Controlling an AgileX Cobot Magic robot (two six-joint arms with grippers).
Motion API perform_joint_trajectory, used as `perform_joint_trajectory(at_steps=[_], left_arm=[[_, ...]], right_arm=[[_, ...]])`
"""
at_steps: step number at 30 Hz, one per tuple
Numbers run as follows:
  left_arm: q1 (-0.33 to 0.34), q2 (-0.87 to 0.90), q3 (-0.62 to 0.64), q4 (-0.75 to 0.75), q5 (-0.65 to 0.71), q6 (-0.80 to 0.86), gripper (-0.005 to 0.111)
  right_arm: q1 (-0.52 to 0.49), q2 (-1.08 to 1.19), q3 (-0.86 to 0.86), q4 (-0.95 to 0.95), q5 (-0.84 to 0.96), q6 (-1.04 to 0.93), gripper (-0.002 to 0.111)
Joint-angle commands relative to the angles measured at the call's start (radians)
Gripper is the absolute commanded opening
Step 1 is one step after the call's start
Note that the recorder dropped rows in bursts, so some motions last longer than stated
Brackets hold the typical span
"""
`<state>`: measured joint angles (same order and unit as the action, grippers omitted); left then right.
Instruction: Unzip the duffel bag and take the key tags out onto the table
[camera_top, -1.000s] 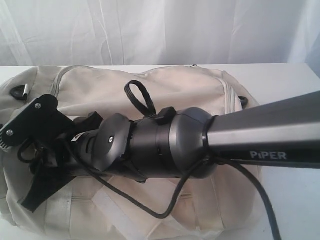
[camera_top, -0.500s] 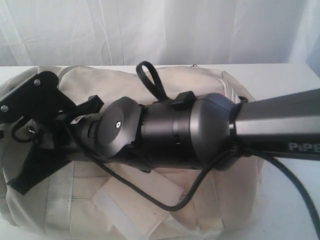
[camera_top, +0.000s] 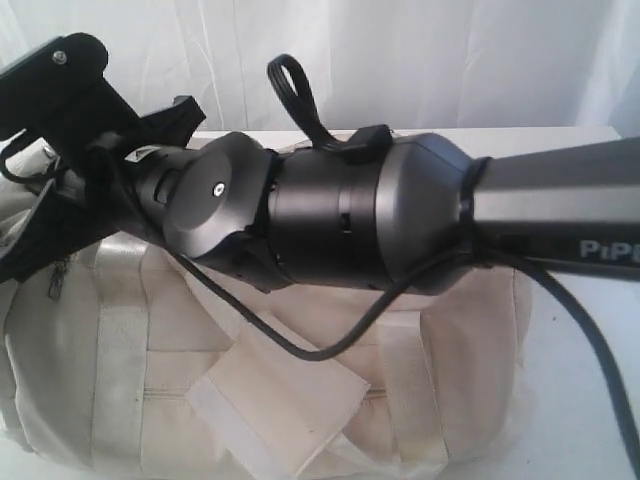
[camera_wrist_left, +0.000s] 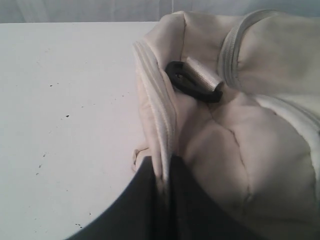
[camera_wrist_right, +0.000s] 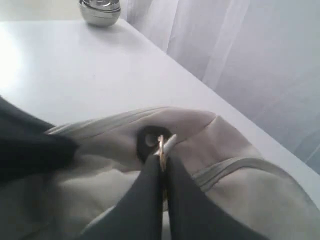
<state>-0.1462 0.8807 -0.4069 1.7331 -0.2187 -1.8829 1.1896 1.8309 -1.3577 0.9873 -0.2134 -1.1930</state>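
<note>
The cream duffel bag (camera_top: 300, 400) lies on the white table (camera_top: 585, 400), its zippers closed where they show. My right arm (camera_top: 330, 220) reaches across the bag to its far left end. In the right wrist view, my right gripper (camera_wrist_right: 162, 162) is shut on a small metal zipper pull (camera_wrist_right: 161, 144) next to a black ring (camera_wrist_right: 149, 141). My left gripper (camera_wrist_left: 164, 172) is shut on a piped seam of the bag (camera_wrist_left: 155, 115) at its end, below a black ring with a webbing tab (camera_wrist_left: 197, 82). The key tags are hidden.
A shiny metal bowl (camera_wrist_right: 100, 11) stands far off on the table in the right wrist view. A white curtain (camera_top: 420, 60) hangs behind the table. The right arm's black cable (camera_top: 300, 345) drapes over the bag's front.
The right arm has risen and swung toward the back left with its gripper now shut. More of the bag's front side now shows below it.
</note>
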Motion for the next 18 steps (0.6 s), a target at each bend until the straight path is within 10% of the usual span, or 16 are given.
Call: perform_joint_trajectory(at_steps=[1, 18], left_arm=[[0.005, -0.006, -0.007, 0.011, -0.002, 0.005, 0.000], [0.005, -0.006, -0.007, 0.011, -0.043, 0.051, 0.000]], right_arm=[[-0.045, 0.035, -0.068, -0.020, -0.050, -0.012, 0.000], [-0.208, 0.265, -0.339, -0.025, -0.056, -0.014, 0.000]])
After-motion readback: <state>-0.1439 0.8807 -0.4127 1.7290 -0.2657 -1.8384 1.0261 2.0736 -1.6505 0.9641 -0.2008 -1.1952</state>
